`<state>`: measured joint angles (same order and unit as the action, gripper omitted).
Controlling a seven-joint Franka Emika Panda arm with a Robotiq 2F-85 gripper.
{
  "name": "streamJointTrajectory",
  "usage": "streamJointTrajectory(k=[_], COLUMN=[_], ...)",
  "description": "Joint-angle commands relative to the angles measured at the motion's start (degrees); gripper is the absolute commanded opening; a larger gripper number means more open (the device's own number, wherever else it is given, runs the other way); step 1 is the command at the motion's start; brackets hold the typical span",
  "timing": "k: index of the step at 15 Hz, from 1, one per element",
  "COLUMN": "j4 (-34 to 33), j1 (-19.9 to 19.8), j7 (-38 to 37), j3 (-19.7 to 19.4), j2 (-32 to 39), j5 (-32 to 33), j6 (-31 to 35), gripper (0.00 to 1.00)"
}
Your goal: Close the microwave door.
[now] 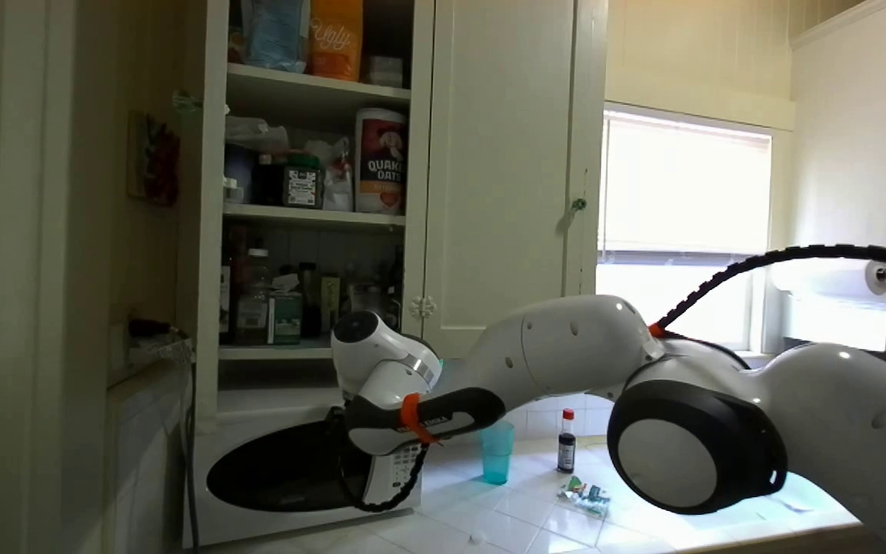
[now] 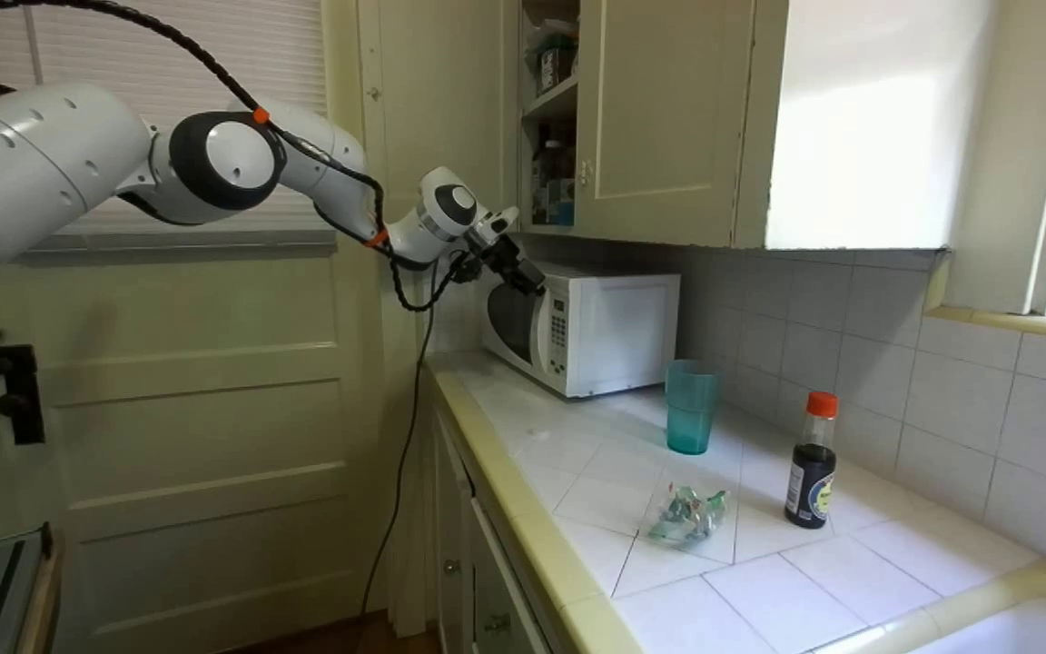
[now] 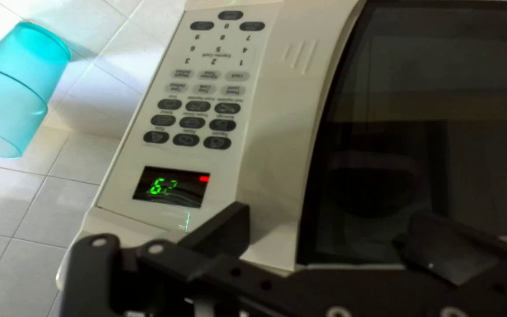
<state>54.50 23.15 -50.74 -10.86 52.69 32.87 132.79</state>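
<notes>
The microwave (image 2: 627, 331) is a white box on the counter, with a button panel (image 3: 200, 105) and a lit display. Its door has a dark window (image 3: 368, 110), which also shows in both exterior views (image 1: 281, 469) (image 2: 507, 313). The door looks flush with the microwave's front; I cannot tell whether it is latched. My gripper (image 3: 328, 224) is open and empty at the upper part of the door front. One finger is over the panel and handle strip (image 3: 280, 154), the other over the dark window. I cannot tell whether the fingers touch. In an exterior view the gripper (image 2: 527, 277) points down at the door.
A teal cup (image 2: 692, 409) stands beside the microwave. A sauce bottle with a red cap (image 2: 811, 463) and a crumpled wrapper (image 2: 688, 516) are on the tiled counter (image 2: 596, 463). An open cabinet with shelves (image 1: 312, 211) hangs above the microwave. A cord (image 2: 409, 436) hangs beside the counter.
</notes>
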Motion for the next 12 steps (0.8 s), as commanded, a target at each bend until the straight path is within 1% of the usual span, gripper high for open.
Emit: streamJointTrajectory(k=[1,3,4,5,8,12], j4=[-0.36,2.98,4.58,6.25,9.49,11.31], j1=[-0.5,-0.1,-0.09,-0.43,-0.77,-0.99], j7=[5.73,7.04,7.87,8.67,7.46,4.05], j3=[4.54,6.51,8.12,10.32,13.69,13.75], j2=[-0.73,-3.78,-5.44,-6.84,-8.6,-7.68], j5=[-3.79,-5.04,-6.39,-8.28,-11.23,-10.44], j6=[-2.29,-3.43,-4.92,-5.03,-5.81,-1.13], gripper=[1.0,1.0,1.0,1.0,1.0,1.0])
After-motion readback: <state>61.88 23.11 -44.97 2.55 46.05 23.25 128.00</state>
